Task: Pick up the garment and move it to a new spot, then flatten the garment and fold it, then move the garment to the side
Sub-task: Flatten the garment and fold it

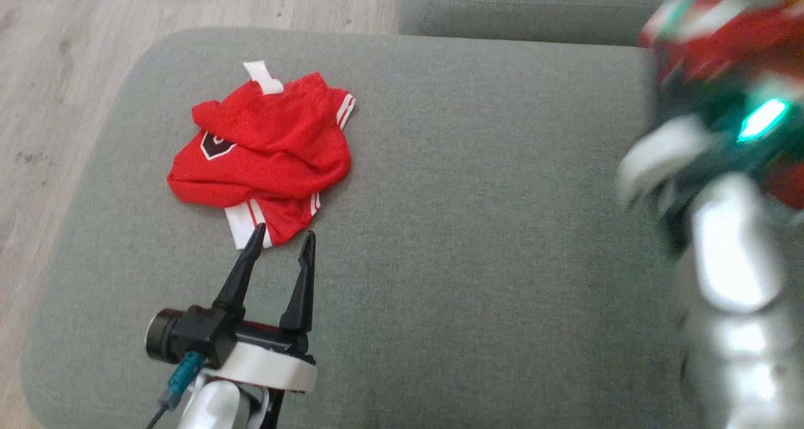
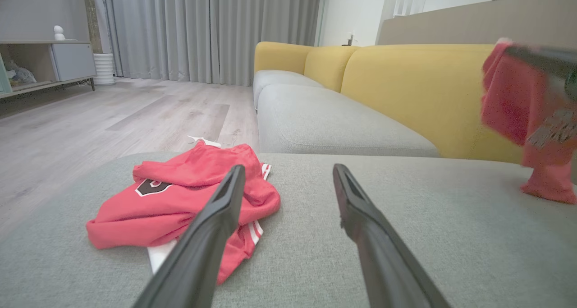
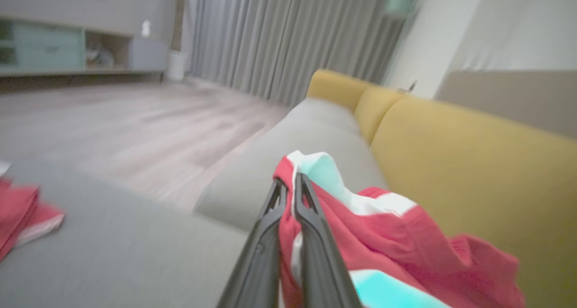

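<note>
Status of the right gripper (image 3: 290, 181)?
— Jaws pinched together on a fold of the red-and-white garment (image 3: 383, 236), up above the right end of the grey cushion (image 1: 471, 196). The cloth bunches around the two dark fingers and hangs below them.

Is that garment clear of the cushion?
— Mostly. It hangs over the cushion's right end, in front of the yellow sofa back (image 2: 405, 87) that stands behind the cushion. Its lowest fold drops close to the cushion top. I cannot tell whether it touches, and the head view is blurred there.

And the left gripper (image 1: 284, 233)?
— Jaws spread wide with nothing between them. It sits low over the cushion's near-left part, fingers pointing toward the cushion's far edge.

Anything else on the cushion?
— A crumpled red jersey (image 1: 264, 159) lies on the cushion's left half, toward its far-left corner, well apart from the lifted garment. It has white stripes at the hems, a dark badge facing up and a white tab sticking out on the far side. The left gripper ends just beside its near hem, but I cannot tell whether it makes contact.

Beyond the cushion?
— Pale wood floor (image 1: 50, 71) off the cushion's left side.
</note>
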